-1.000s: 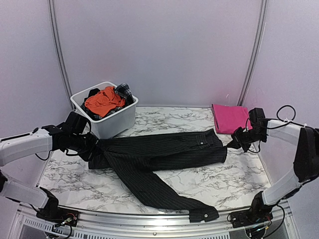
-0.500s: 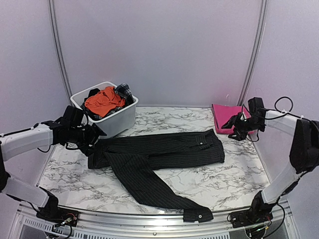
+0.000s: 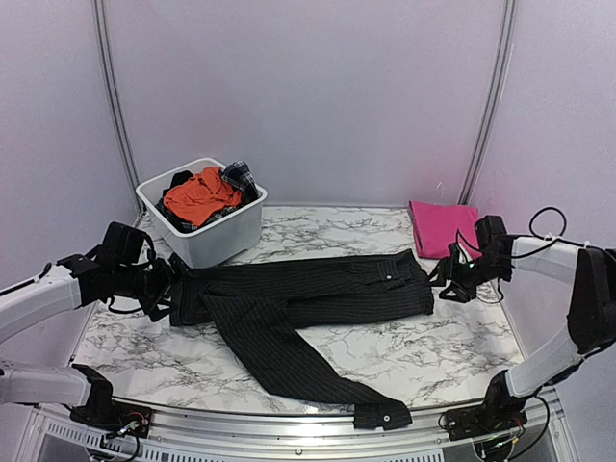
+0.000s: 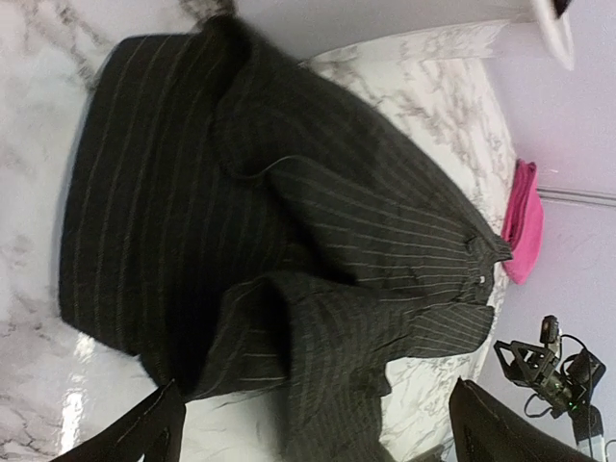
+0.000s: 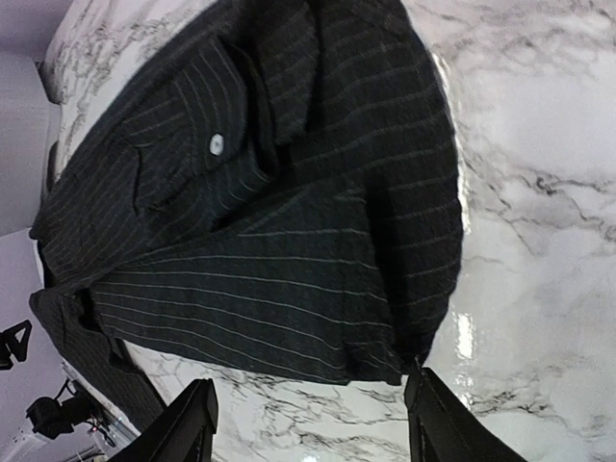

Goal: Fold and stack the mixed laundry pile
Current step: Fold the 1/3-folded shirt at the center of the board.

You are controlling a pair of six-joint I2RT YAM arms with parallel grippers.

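A black pinstriped shirt point(image 3: 308, 289) lies spread flat across the marble table point(image 3: 462, 346), one sleeve point(image 3: 318, 375) trailing to the front edge. My left gripper point(image 3: 166, 287) hovers open at the shirt's left end; in the left wrist view its gripper point(image 4: 318, 433) holds nothing over the cloth point(image 4: 289, 250). My right gripper point(image 3: 445, 277) stands open at the shirt's right edge; the right wrist view shows its gripper point(image 5: 313, 423) empty just off the hem point(image 5: 289, 289). A folded magenta-pink cloth point(image 3: 443, 228) lies at the back right. An orange garment point(image 3: 197, 195) and a plaid piece point(image 3: 239, 175) sit in the tub.
The white plastic tub point(image 3: 217, 241) stands at the back left, close behind my left gripper. Curved wall rails rise at both back corners. The table's metal front rim point(image 3: 289, 428) runs under the sleeve cuff point(image 3: 383, 416).
Both grippers have opened and let go of the shirt, which now rests flat. The left arm drew back to the left; the right one lifted off and came back down beside the hem.
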